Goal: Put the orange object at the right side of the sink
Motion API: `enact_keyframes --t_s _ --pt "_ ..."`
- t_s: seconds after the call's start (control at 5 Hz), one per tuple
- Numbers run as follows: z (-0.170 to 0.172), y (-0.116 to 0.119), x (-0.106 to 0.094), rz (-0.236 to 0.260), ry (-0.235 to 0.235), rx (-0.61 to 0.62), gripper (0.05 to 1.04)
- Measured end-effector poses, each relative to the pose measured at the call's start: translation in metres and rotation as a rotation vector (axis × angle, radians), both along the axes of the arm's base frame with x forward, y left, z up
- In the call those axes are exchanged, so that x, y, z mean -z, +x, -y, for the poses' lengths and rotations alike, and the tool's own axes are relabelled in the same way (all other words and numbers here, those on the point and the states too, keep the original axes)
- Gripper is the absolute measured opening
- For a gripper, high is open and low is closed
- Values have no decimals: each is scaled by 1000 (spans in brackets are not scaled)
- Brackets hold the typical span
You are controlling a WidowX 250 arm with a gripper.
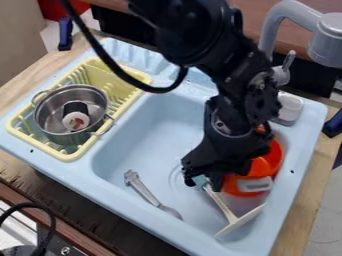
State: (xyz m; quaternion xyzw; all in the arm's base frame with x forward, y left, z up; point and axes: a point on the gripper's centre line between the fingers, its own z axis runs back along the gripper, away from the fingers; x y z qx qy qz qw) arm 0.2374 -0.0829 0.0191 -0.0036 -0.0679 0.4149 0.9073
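The orange object (268, 161) is being held within the right side of the basin of the light blue sink (304, 165), and is being partly covered by the black gripper (203, 181). The gripper is being suspended low over the basin, just beside the orange object; whether its jaws are being spread or pressed together cannot be told. A light grey piece (255, 185) is being seen against the orange object's near side. Beside it, a pale-handled utensil (239, 223) is being tilted toward the basin's near right corner, while a grey utensil (148, 193) is being supported by the basin floor farther left. At the left, a metal pot (50, 111) with a small item (75, 120) inside is being held by a yellow dish rack (67, 154).
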Motion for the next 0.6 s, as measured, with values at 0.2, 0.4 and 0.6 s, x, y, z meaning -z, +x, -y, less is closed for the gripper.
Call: enact_keyframes --t_s 0.2,0.4,0.6 --pt "0 2 -2 3 9 24 762" --pt "-2 6 -10 20 4 19 988" --pt "-4 11 -15 28 4 13 999"
